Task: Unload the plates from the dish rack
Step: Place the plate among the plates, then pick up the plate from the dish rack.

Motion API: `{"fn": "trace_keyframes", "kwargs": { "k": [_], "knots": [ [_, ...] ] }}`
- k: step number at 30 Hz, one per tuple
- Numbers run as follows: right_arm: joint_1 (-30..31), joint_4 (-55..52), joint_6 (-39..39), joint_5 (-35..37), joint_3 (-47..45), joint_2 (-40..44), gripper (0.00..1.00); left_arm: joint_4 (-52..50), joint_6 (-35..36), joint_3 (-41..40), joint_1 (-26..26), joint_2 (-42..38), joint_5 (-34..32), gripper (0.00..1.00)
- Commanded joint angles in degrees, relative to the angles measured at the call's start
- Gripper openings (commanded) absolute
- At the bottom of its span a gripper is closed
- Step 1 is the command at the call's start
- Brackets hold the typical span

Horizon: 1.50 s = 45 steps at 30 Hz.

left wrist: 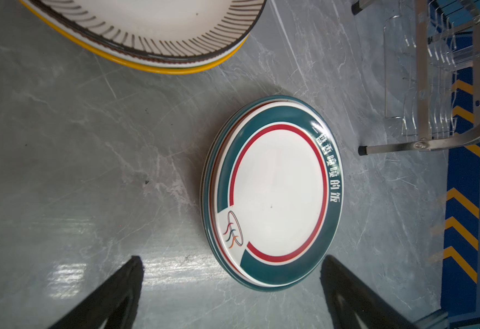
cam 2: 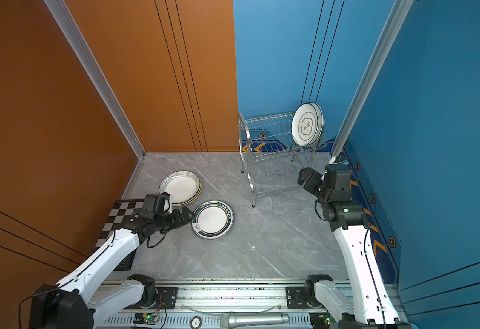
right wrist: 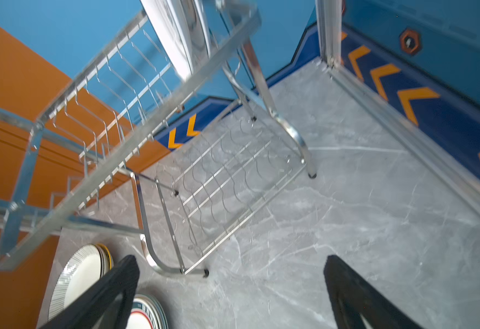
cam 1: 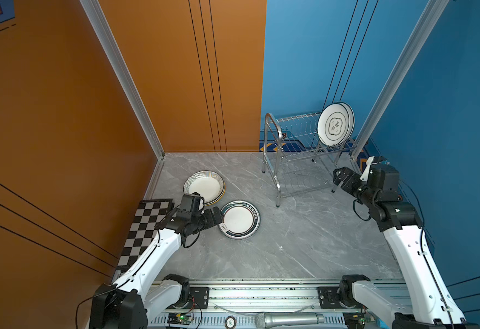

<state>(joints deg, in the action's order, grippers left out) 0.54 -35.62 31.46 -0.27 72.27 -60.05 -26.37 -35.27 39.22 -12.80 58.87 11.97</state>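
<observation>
Grey marble shows between your left jaws, which stand spread wide and grip nothing. Just past their tips lies the teal-banded stack (left wrist: 276, 193) of plates, flat on the surface (cam 1: 304, 242), left of centre in both top views. Beyond it, towards the upper left of that surface, a second stack topped by a striped-rim plate (cam 1: 204, 186) sits with yellow rims beneath. The chequered board (cam 1: 145, 228) lies partly under your left arm (cam 1: 159, 247) at the surface's left edge. Your right jaws are likewise spread and bare, near the right end of the dish rack (right wrist: 136, 134). On the rack's upper tier, at the upper right of the top views, the upright plates (cam 1: 335, 124), at least two, stand on edge at its right end.
</observation>
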Motion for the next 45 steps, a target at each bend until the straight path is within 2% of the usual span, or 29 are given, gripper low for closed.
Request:
{"fn": "trace_keyframes", "kwargs": {
  "k": [1,4,8,11,15,18,26,35,45],
  "knots": [
    [-0.80,-2.20,-1.84,-0.21,7.73,-4.87,1.00,0.09,-2.90,1.72,-0.45,-3.26,-3.34,0.98],
    [-0.89,-2.31,-1.84,-2.55,15.59,-10.33,1.00,0.28,-8.13,0.71,-0.86,-5.38,-7.70,0.98],
    [-1.76,-2.61,-1.41,-8.90,25.20,-17.86,1.00,0.76,-8.50,0.84,-0.96,-4.84,-6.14,0.98],
    [-1.93,-2.70,-1.40,-13.32,32.18,-23.78,1.00,0.92,-7.70,1.37,-0.96,-3.80,-4.49,0.98],
    [-2.02,-2.68,-1.57,-14.17,37.06,-28.42,1.00,5.35,-3.46,0.14,-0.92,-4.04,-1.37,0.98],
    [-2.20,-2.75,-1.89,-14.23,38.12,-30.00,1.00,10.42,-2.23,-1.96,-0.59,-5.27,3.30,0.98],
    [-2.69,-2.62,-5.11,-12.41,38.03,-30.72,1.00,8.72,0.07,-1.96,-0.43,-6.22,1.44,0.98],
    [-2.64,2.22,-9.18,-13.28,35.81,-31.31,1.00,8.79,-0.15,-0.90,-0.17,-3.30,4.87,0.98],
    [-2.53,4.30,-11.71,-11.86,35.36,-32.75,1.00,8.77,-0.12,-0.69,-0.25,-2.89,5.31,0.98]
  ]
}}
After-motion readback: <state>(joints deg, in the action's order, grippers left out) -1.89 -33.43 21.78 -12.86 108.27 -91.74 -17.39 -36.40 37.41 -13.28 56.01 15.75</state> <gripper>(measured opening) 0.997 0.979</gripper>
